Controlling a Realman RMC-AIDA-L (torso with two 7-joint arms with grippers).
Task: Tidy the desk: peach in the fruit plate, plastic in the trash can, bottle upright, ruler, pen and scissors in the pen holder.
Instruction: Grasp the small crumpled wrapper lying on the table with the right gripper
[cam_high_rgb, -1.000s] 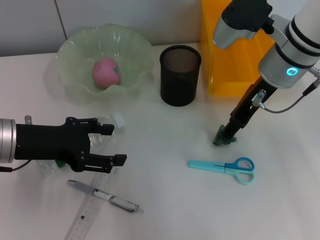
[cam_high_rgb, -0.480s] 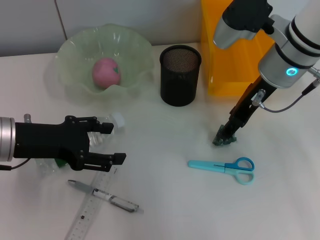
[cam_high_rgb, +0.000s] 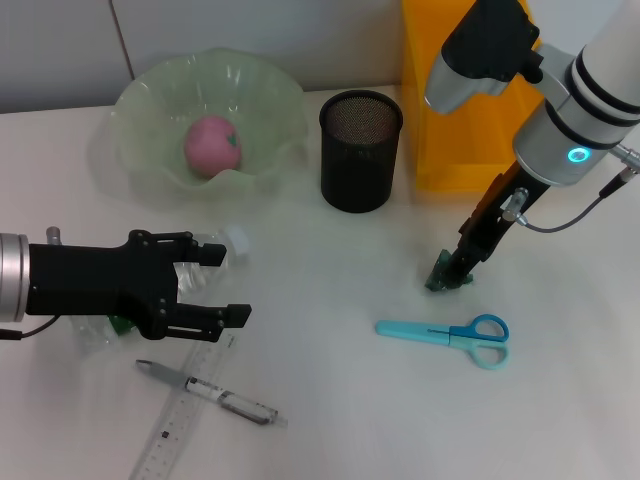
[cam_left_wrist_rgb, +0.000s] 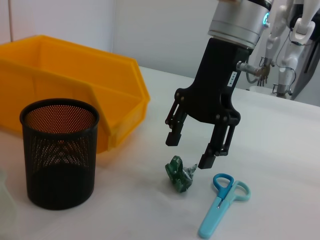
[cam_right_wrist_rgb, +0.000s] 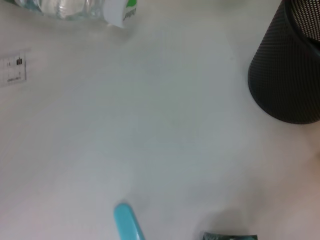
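Your right pincer (cam_left_wrist_rgb: 197, 150) hangs released, fingers straddling the crumpled green plastic (cam_left_wrist_rgb: 180, 173) directly beneath it, set for a clean pinch. Your left pincer (cam_high_rgb: 220, 288), also released, is above the fallen bottle (cam_high_rgb: 205, 262).

Pink peach (cam_high_rgb: 211, 145), pale green fruit plate (cam_high_rgb: 140, 100), black mesh pen holder (cam_high_rgb: 360, 152), orange-yellow trash can (cam_high_rgb: 450, 150), light blue scissors (cam_high_rgb: 445, 332)

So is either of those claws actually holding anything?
No. The right gripper hangs open over the crumpled plastic; the left gripper is open above the lying bottle.
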